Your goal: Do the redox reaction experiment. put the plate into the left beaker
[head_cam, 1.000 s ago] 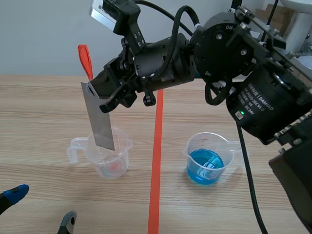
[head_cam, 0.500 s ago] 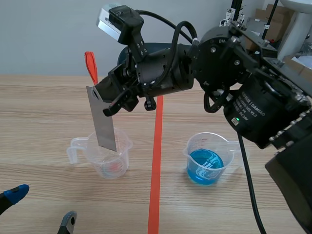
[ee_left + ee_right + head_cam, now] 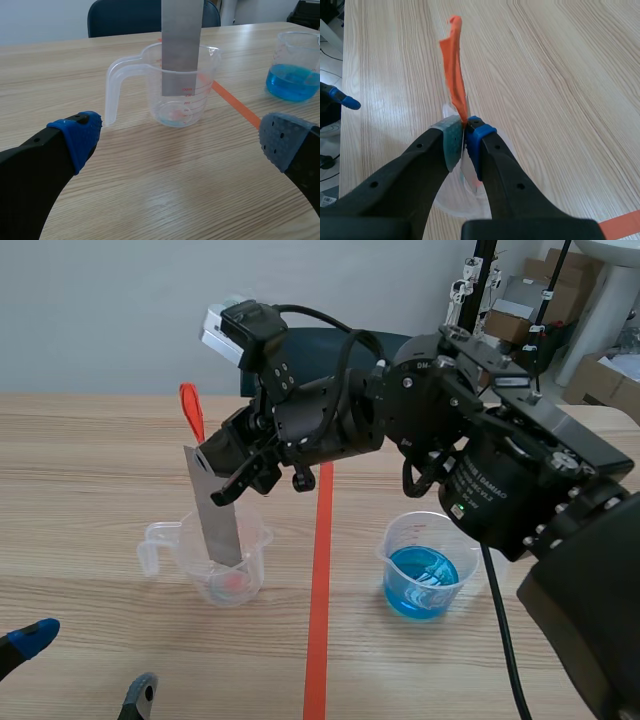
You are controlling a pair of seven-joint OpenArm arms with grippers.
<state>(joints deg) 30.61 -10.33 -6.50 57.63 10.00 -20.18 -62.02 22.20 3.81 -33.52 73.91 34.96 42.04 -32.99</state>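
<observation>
right pincer (image 3: 222,475): clenched on the upper part of the metal plate, raised over the left half of the surface (image 3: 80,470); in my right wrist view the grey-green and blue pads press it from both sides (image 3: 466,135).
metal plate (image 3: 215,515): a grey, flat strip hanging almost upright, tilted a little. its lower end is inside the left beaker, below the rim. from my left wrist view (image 3: 181,45) its bottom edge hangs above the beaker's floor, not touching it.
orange strip (image 3: 191,408): fixed at the plate's top end, sticking up above my right pincer's fingers (image 3: 455,65).
left beaker (image 3: 205,575): clear plastic with a handle and red printed scale marks (image 3: 150,85). it stands left of the tape line, about midway between the surface's far and near edges. a small reddish patch shows at its bottom.
right beaker (image 3: 400,535): the same clear kind, partly filled with blue liquid (image 3: 295,65). it stands right of the tape line, well apart from the left beaker.
tape line (image 3: 320,570): orange-red, running from the near edge toward the far edge between the two beakers (image 3: 235,102).
left pincer (image 3: 88,665): released and holding nothing, low by the near left corner of the surface. its blue and grey pads are spread wide, and the left beaker stands ahead of it (image 3: 180,140).
</observation>
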